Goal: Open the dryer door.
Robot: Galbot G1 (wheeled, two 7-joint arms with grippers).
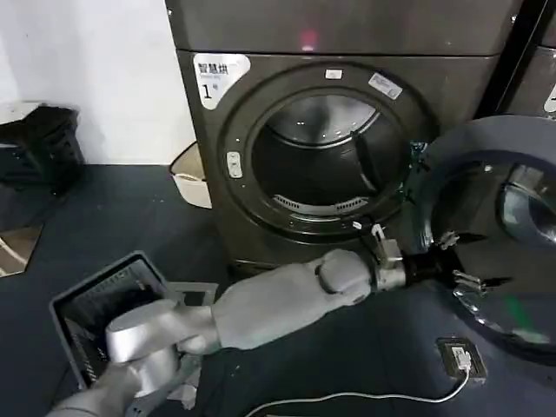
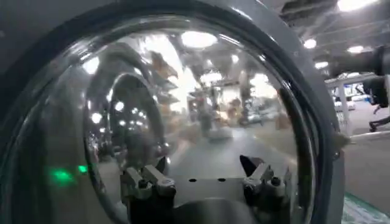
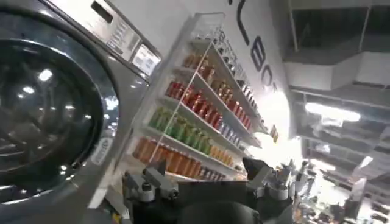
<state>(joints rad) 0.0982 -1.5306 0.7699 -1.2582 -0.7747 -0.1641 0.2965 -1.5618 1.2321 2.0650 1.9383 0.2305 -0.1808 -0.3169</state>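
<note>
I see the round dryer door with glossy dark glass, grey plastic rim, beside the brushed-metal drum.

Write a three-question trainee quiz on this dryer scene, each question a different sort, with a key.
1. True or false: the dryer door is shut against the drum opening.
2. Which gripper is at the door's inner face? A) the left gripper B) the right gripper
3. Fill in: the white label on the machine's front carries the numeral ___.

Key: 1. False; it is swung wide to the robot's right, the drum exposed. 2. A, its fingers spread. 3. 1
</note>
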